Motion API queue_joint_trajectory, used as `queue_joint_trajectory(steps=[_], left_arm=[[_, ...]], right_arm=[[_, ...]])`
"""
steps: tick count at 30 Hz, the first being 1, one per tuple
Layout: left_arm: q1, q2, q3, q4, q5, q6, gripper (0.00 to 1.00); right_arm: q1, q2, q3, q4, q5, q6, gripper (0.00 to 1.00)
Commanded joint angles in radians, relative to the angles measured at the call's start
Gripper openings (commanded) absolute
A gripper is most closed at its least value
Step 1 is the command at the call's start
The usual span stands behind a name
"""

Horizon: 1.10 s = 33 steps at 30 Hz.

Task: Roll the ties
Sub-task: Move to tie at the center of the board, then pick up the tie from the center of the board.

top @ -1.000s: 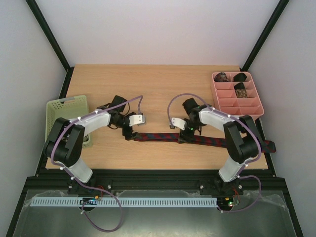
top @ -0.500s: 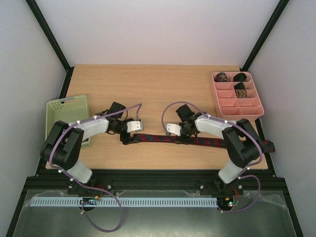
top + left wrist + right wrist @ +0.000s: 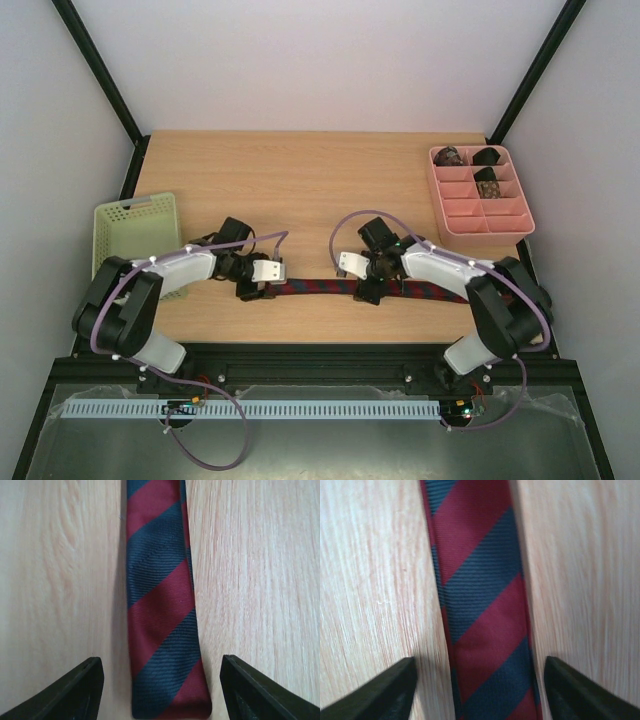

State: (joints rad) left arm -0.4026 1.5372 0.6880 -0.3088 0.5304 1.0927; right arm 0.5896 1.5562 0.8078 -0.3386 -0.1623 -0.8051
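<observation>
Pickup of the narrow end looks to be the step in hand; the striped tie (image 3: 160, 590) lies flat and unrolled along the near edge of the table (image 3: 320, 180), with no coil begun. The left gripper (image 3: 160, 666) stands released, one finger either side of the tie's squared narrow end, touching neither edge; the right gripper (image 3: 479, 664) is likewise spread wide, straddling the cloth further along and holding nothing. The next move probably calls for the left jaws to close on that end and turn it over itself while the right steadies the strip. Only the left wrist view shows the end; the overhead view hides it under the gripper, yet alone shows the tie running off behind the right arm, the green basket (image 3: 135, 215) at the left and, farthest, the pink tray (image 3: 480, 232) with four rolled ties (image 3: 488, 187) in its far compartments.
</observation>
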Motion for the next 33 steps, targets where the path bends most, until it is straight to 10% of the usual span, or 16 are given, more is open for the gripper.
queue_joint_trajectory(steps=[1,7,14,23,33], left_arm=[[0.032,-0.106,-0.007,-0.005,0.055,-0.036,0.70],[0.117,-0.210,-0.005,0.010,0.117,-0.137,0.86],[0.128,-0.264,-0.035,-0.075,0.099,-0.060,0.90],[0.092,-0.210,-0.078,-0.056,-0.009,-0.002,0.83],[0.059,-0.141,-0.089,-0.006,-0.017,-0.005,0.79]], right_arm=[[-0.028,-0.159,0.014,0.023,0.029,0.163,0.94],[-0.039,-0.241,0.063,0.092,-0.013,0.436,0.99],[-0.041,-0.062,0.269,-0.100,-0.511,0.569,0.97],[0.024,0.207,0.356,0.041,-0.681,0.920,0.67],[0.070,0.354,0.320,0.126,-0.696,1.039,0.13]])
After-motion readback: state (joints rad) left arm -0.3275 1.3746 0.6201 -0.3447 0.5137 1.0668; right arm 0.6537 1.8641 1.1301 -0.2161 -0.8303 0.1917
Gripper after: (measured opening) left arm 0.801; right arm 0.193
